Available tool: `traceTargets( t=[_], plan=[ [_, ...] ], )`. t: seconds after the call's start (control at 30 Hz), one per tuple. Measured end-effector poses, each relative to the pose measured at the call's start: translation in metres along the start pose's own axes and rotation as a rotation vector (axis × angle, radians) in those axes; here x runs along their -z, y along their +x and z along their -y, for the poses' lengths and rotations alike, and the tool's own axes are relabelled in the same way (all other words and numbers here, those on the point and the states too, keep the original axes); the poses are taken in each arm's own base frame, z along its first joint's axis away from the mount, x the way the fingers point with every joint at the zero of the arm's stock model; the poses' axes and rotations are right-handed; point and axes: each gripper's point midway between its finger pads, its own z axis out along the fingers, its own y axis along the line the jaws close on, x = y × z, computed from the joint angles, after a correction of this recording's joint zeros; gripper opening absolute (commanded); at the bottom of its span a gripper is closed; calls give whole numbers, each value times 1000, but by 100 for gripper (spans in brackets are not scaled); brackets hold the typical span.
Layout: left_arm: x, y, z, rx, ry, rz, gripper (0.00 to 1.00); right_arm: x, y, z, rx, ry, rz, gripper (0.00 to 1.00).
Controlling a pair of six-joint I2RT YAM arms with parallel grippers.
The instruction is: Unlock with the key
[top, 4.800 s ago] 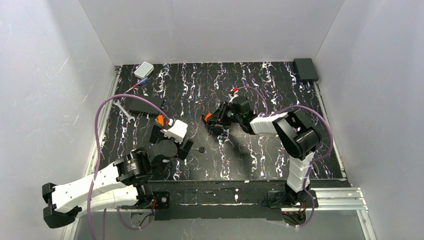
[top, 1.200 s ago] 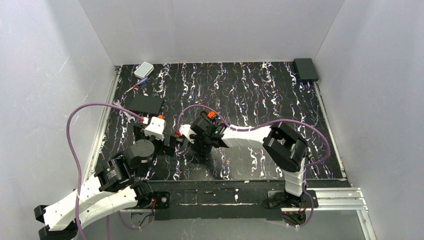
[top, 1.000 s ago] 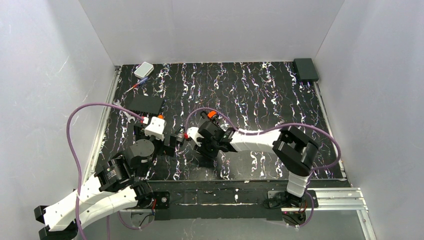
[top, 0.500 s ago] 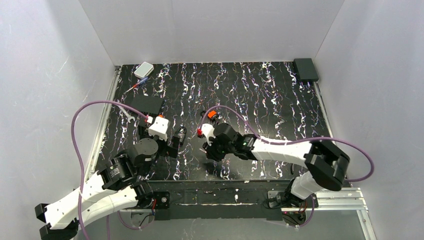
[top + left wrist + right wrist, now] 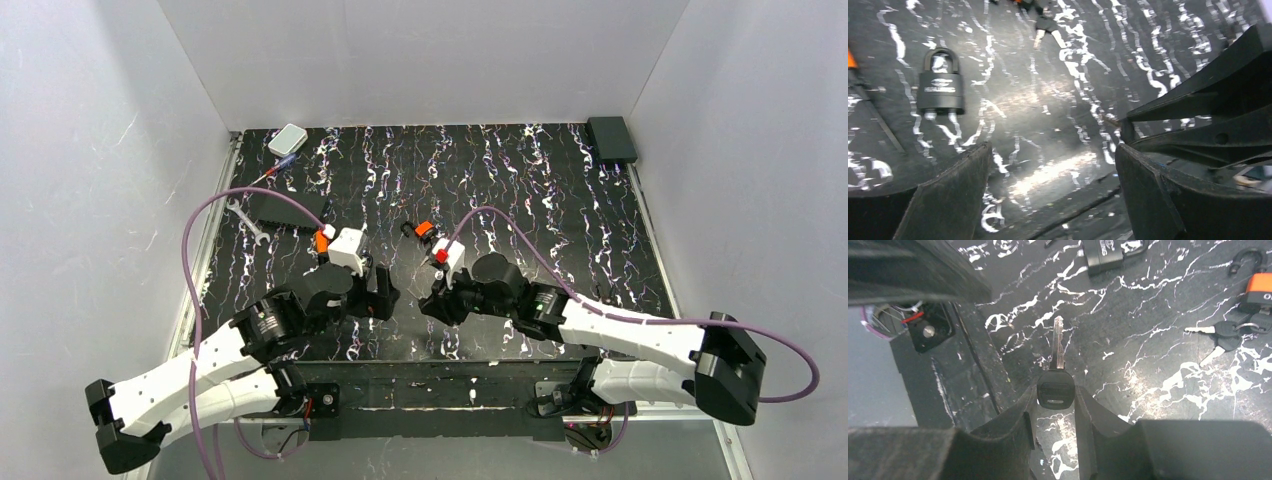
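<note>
right fingers [image 5: 1010,427] pinch key [image 5: 1056,382] near table edge [image 5: 979,362]

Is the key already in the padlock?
No: the right gripper pinches the key by its black head, well apart from the dark padlock.

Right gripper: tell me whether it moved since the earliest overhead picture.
Yes. The right gripper, pinching the tiny black-headed metal key, has come nearer the near edge of the table, farther from the flat black box in the far right corner.
</note>
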Motion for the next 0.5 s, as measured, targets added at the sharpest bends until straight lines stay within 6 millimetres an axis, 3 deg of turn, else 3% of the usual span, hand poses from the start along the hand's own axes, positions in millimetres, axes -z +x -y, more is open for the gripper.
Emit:
traceTargets(
  t=[0.23, 0.5],
  plan=[
    [-11, -9, 40, 192, 138, 14, 79, 16, -20, -7, -12, -16, 73, 9],
    [-22, -9, 62, 346, 199, -6, 62, 25, -25, -15, -17, -42, 89, 9]
  ],
)
